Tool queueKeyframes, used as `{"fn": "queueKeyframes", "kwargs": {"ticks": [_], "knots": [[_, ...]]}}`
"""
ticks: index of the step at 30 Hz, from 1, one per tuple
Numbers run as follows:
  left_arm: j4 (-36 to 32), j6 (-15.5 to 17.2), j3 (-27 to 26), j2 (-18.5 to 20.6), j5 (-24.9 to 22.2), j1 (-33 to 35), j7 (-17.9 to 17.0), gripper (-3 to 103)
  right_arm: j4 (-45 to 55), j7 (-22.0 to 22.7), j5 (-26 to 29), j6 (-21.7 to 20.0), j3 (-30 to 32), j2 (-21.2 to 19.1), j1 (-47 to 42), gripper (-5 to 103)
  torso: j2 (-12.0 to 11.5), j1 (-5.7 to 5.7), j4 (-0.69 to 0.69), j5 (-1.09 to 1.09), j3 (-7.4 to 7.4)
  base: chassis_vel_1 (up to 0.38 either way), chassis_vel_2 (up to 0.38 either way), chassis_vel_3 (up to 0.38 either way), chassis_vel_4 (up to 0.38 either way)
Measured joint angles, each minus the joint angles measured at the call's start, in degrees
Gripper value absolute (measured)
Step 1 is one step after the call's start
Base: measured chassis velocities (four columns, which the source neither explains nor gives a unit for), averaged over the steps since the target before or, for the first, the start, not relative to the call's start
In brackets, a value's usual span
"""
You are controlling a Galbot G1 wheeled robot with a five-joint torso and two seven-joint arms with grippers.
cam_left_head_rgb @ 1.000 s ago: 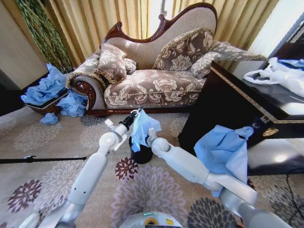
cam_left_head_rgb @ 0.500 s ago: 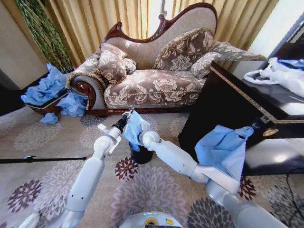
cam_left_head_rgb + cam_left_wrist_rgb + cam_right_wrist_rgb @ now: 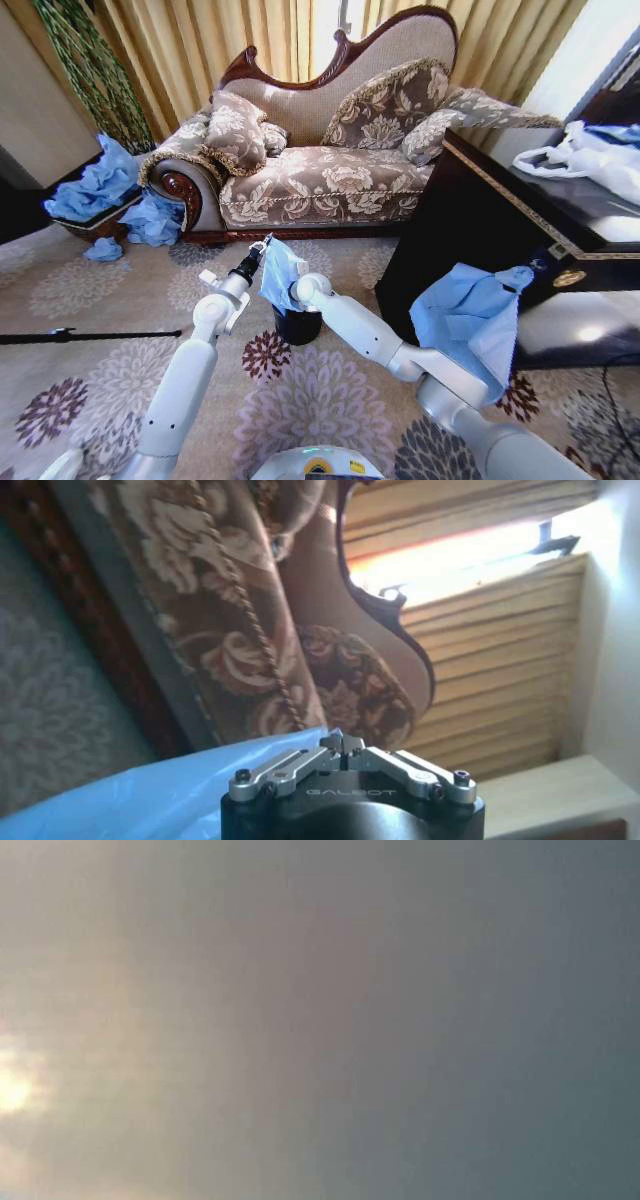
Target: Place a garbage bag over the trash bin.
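- From the head view, I am watching both arms reaching out over the carpet toward the trash bin [image 3: 297, 325], which is standing on the floor just in front of the sofa [image 3: 320, 180]. The garbage bag [image 3: 279, 272] is hanging directly above the bin, its lower edge just reaching the bin's rim.
- The left gripper [image 3: 262, 246] is pinching the bag's top corner, up above the bin on its left side. The right gripper [image 3: 292, 292] is sitting just above the bin's rim, against the bag's lower part; I cannot tell how its fingers are set because the plastic is covering them.
- Compared with a second ago, both arms are lower and further left and the bag has moved with them; it now looks narrower and more bunched. I judge the bag is being lined up over the opening, but the bin is not lined yet.
- In the left wrist view, I am seeing the left gripper [image 3: 341, 744] with its tips closed together on the edge of the blue bag [image 3: 170, 795], and the sofa [image 3: 250, 615] is rising behind it.
- The right wrist view is giving me a grey haze, most likely plastic lying across the lens.
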Motion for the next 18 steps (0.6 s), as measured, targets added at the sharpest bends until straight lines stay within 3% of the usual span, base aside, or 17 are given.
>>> {"fn": "queueKeyframes", "kwargs": {"ticks": [18], "knots": [[9.9, -1.9, -0.3, -1.2, 3.6, -0.8, -1.0, 0, -4.7, -2.2, -4.0, -0.7, 1.9, 1.0, -2.9, 0, 0.0, 0.0, -0.01, 0.0, 0.0, 0.0, 0.0, 0.0, 0.0]]}}
